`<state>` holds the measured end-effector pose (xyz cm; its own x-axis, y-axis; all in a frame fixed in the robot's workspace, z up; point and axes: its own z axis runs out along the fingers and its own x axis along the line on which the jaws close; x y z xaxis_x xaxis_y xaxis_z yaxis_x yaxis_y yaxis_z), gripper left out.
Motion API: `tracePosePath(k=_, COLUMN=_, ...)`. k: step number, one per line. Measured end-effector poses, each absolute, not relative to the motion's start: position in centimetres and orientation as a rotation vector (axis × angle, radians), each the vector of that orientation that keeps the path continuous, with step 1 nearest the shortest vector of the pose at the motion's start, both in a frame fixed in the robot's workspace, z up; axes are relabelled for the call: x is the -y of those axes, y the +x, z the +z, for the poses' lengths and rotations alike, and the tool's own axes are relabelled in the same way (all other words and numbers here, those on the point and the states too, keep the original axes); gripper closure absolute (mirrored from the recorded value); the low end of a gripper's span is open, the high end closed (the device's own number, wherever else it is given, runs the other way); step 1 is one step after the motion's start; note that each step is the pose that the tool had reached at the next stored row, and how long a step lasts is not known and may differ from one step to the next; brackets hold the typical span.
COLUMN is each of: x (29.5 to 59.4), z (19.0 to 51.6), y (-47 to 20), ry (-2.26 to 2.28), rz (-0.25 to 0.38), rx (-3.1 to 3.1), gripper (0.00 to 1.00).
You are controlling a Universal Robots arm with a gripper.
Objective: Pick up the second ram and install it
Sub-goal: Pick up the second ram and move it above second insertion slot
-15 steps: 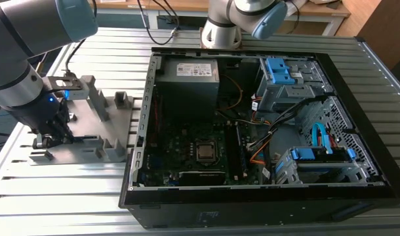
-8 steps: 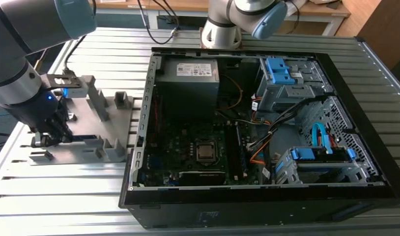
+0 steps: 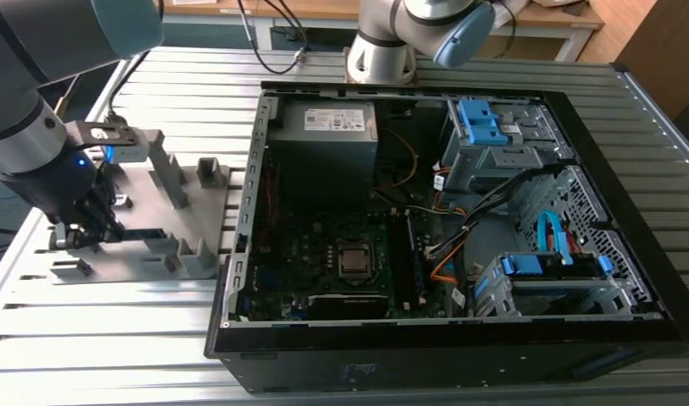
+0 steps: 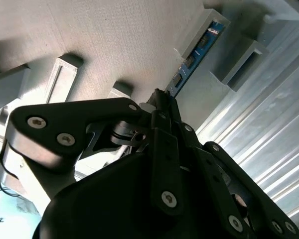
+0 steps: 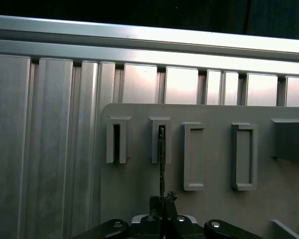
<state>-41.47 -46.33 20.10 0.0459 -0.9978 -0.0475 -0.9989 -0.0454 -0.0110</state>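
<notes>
The second ram (image 4: 195, 54) is a slim blue-green board strip with black chips, standing on edge in a slot of the grey holder plate (image 4: 114, 35). In the first wrist view the second ram (image 5: 162, 159) is a thin dark edge rising from the second slot. My gripper (image 4: 162, 102) is shut on the strip's near end, with its black fingers pressed together on both sides; the same grip shows at the gripper (image 5: 162, 200) in the first wrist view. In the exterior view my gripper (image 3: 85, 230) hangs low over the holder plate (image 3: 152, 224), at that view's left.
An open computer case (image 3: 240, 279) lies to the exterior view's right of the plate, with the motherboard (image 3: 322, 245) and its memory slots (image 3: 409, 254) exposed. Beside the gripped strip's slot are other slots (image 5: 116, 141) and raised blocks (image 5: 194, 157). A ribbed metal table (image 3: 96, 338) carries everything.
</notes>
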Motion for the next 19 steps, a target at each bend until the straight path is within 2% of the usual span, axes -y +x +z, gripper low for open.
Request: tracePosePath(k=19, x=46.3, z=21.9, y=-41.5, ry=-2.242, rz=0.042, rx=-2.142, gripper=0.86)
